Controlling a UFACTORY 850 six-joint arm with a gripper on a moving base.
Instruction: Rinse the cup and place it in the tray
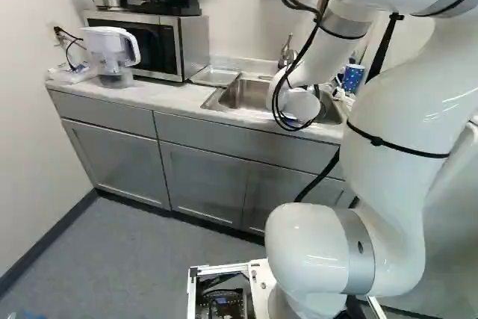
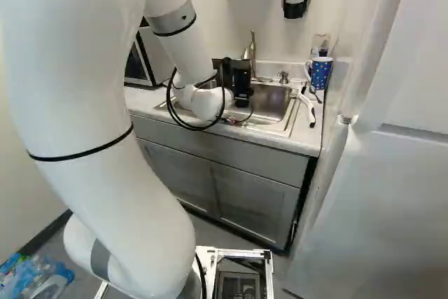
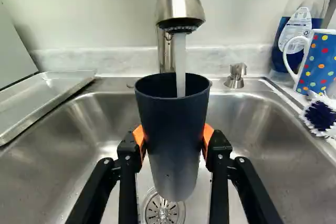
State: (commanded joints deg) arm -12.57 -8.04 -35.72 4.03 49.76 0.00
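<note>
- Cup [image 3: 173, 150]: dark, tapered and handleless, upright over the sink [image 3: 79, 124] with its mouth under the faucet [image 3: 178, 6]; water [image 3: 180, 66] is running into it.
- Hand [image 3: 173, 136]: pinching the cup from two opposite sides, the orange pads [image 3: 208, 132] against its wall below the rim.
- Weight: probably light when empty, but heavier and bottom-loaded as it fills; how much water it holds cannot be told.
- Feel: the wall looks fairly stiff, likely plastic or coated metal, so breakage seems a small worry.
- Slip: wet sides and the downward taper could let it slide, so a firm, even squeeze suits.
- Hold: this grip leaves mouth and base free, good for tipping out, then standing it in the tray [image 3: 58, 87] beside the sink.
</note>
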